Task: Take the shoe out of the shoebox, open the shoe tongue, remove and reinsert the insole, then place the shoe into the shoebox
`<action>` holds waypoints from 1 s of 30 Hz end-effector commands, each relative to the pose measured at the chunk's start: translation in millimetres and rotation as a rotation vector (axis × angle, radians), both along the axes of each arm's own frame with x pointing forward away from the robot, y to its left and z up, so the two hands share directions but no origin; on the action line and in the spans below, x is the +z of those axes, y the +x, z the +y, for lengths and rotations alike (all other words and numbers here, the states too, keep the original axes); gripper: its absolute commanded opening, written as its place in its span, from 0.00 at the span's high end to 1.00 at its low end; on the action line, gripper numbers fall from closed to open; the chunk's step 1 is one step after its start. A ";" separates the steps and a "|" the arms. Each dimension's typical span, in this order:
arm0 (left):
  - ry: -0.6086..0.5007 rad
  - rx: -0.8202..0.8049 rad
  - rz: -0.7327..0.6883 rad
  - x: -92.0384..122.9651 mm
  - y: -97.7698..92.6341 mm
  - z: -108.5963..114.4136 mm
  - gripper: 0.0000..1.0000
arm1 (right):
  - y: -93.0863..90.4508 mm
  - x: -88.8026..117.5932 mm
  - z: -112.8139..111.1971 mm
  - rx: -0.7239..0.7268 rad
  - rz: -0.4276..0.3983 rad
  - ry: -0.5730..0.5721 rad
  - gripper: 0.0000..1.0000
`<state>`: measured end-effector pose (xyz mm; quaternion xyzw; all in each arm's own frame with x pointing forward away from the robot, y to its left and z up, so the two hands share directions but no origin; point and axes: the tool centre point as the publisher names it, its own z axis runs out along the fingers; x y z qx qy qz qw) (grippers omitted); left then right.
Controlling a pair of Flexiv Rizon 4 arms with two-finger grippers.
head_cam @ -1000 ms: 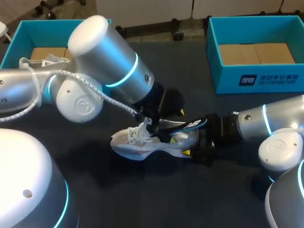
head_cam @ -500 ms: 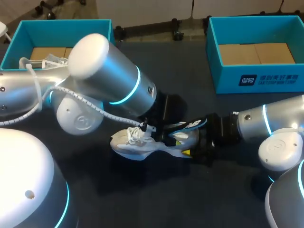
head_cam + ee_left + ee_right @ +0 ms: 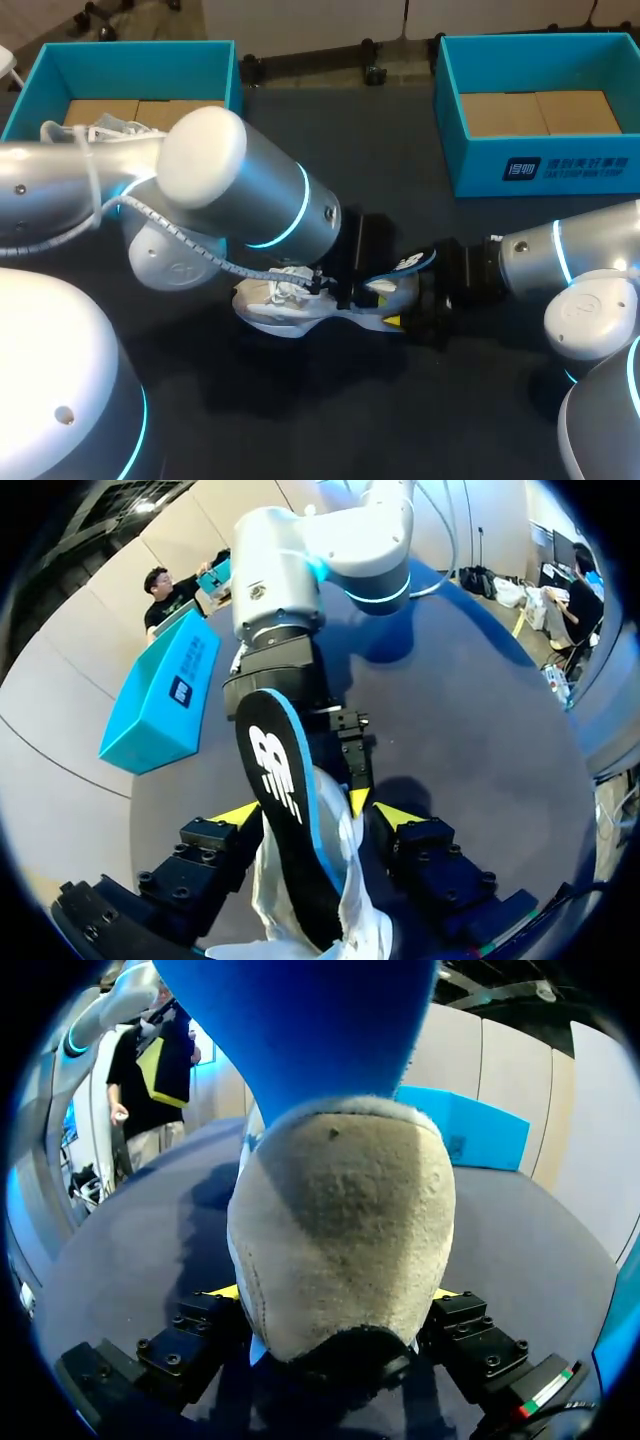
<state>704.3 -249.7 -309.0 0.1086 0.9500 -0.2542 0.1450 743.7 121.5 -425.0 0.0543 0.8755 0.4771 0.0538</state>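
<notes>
**Head view** — found the shoe (image 3: 285,305) lying on the surface (image 3: 300,420), long axis across it: toe toward the left arm's side, heel clamped from both sides by the right gripper (image 3: 405,318). Noted the insole (image 3: 405,263) jutting up at the heel end, with the left gripper (image 3: 350,290) over the opening and so nearer.

**Left wrist view** — saw the insole running straight ahead; could not tell that gripper's state.

**Right wrist view** — saw the heel filling the grasp.

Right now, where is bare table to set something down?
Bare: the table in front of the white shoe, and between the left shoebox and right shoebox. Crowded: at the shoe, where left gripper and right gripper meet.
</notes>
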 end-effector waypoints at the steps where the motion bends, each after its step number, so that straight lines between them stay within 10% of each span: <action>1: 0.000 0.003 0.000 -0.8 3.3 0.9 0.36 | -0.3 -1.3 1.7 -0.001 0.000 -0.003 1.00; 13: 0.004 0.037 -0.005 -7.0 15.1 -1.6 0.44 | -0.3 -1.3 1.7 -0.001 0.000 -0.003 1.00; 25: -0.041 0.096 0.036 -12.6 13.8 -2.6 0.97 | -0.3 -1.3 1.7 -0.001 0.000 -0.003 1.00; 30: -0.067 0.118 0.061 -15.2 12.2 -0.6 1.00 | -0.3 -1.3 1.7 -0.001 0.000 -0.003 1.00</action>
